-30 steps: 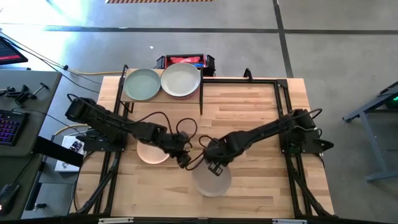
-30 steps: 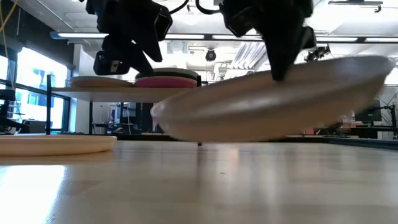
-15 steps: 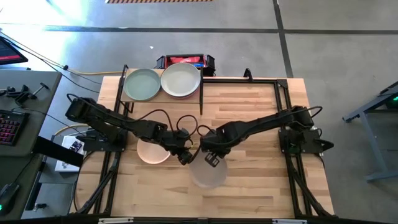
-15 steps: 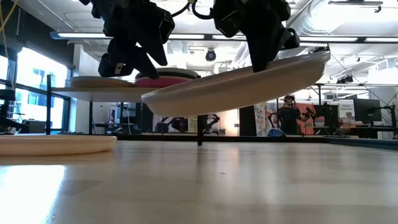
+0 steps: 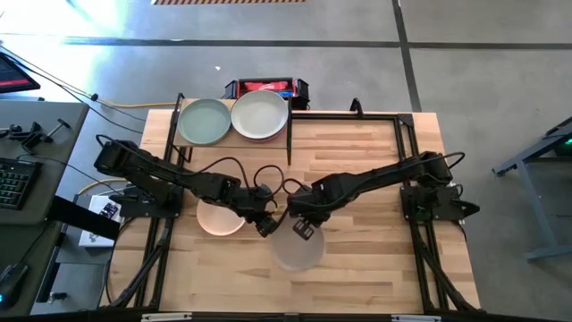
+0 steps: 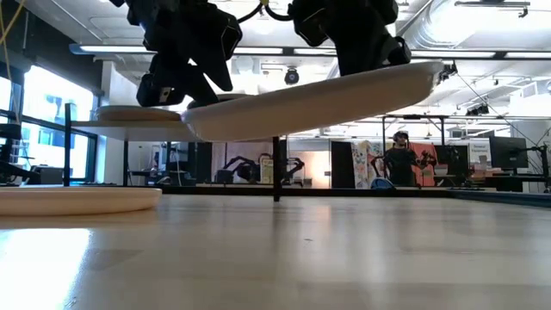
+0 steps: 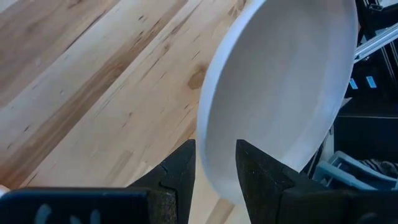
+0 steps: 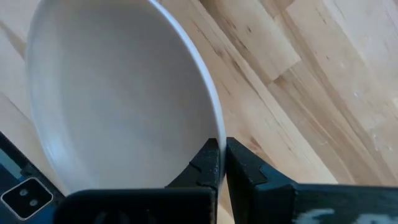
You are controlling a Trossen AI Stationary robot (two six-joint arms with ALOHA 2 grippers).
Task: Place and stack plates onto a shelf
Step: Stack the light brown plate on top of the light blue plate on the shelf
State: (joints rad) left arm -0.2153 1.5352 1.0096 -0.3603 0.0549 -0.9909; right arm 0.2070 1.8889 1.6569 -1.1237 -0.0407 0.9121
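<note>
Gripping the off-white plate's [image 5: 296, 248] rim, right gripper [image 5: 301, 225] holds it above the table.

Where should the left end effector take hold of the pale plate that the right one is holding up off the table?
Take the thin rim of the pale plate on the side nearest the left end effector, away from the right end effector pinching the rim elsewhere. The plate is shallow and hangs tilted, so only the edge is likely to fit: one finger above, one below, matched to the tilt.

off-white plate [image 5: 296, 249] lifted, tilted | peach plate [image 5: 217, 218] on table | at least 3 on shelf [image 5: 288, 134]
</note>
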